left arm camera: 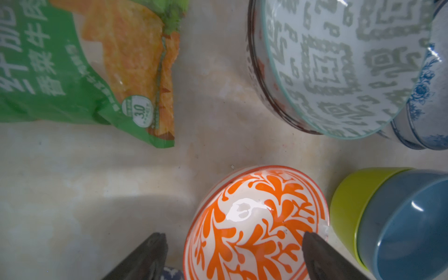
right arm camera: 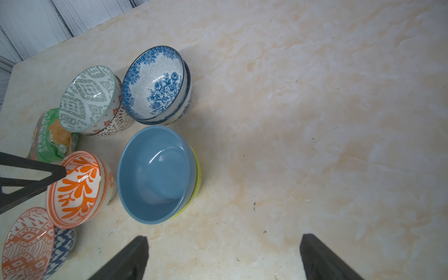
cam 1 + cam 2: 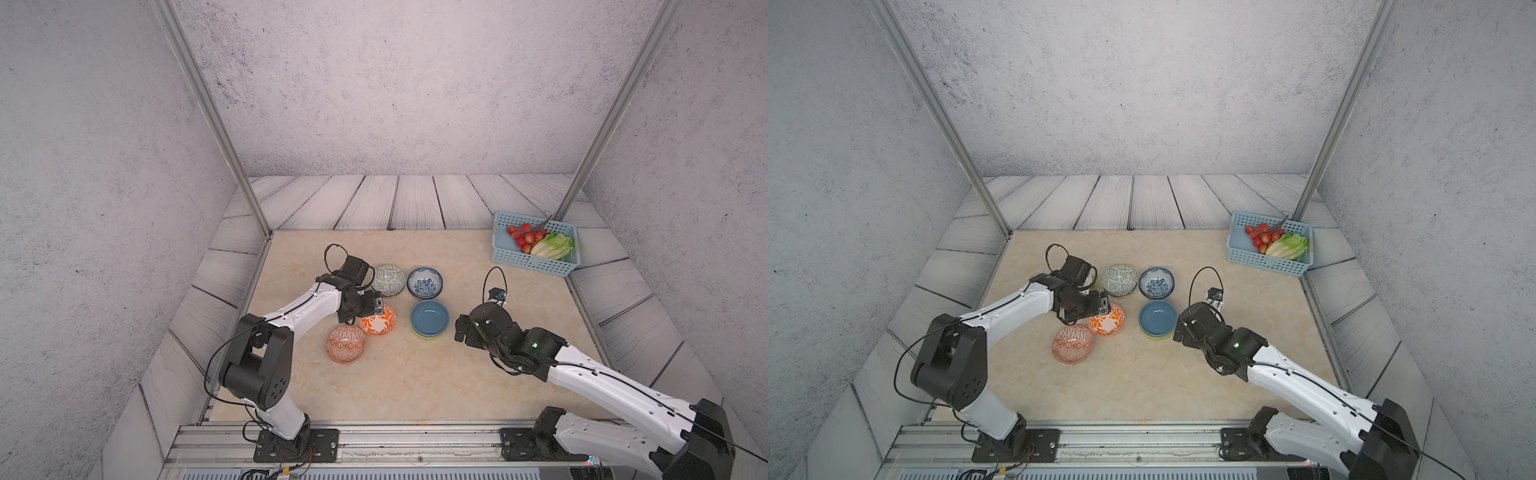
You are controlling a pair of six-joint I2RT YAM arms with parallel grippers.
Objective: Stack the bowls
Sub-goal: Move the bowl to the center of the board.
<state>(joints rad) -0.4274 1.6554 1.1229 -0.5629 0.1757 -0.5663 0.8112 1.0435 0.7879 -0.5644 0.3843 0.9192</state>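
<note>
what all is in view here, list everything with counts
grey-green bowl: 1, grey-green on white, back left, nested in dotted bowl
dotted bowl: 1, white with dark dots, under it
floral bowls: 2, blue on white, back right, stacked
blue bowl: 1, blue, front right, in lime bowl
lime bowl: 1, lime, under it
leaf bowl: 1, orange on white, middle, alone
diamond bowl: 1, orange on white, nearest, on blue-patterned bowl
blue-patterned bowl: 1, blue on white, under it
packet: 1, green, beside grey-green bowl
basket: 1, light blue, far right corner
tomatoes: several, red, in basket
lettuce: 1, green, in basket
left claw: 1, black, open over leaf bowl
right claw: 1, black, open beside blue bowl
</note>
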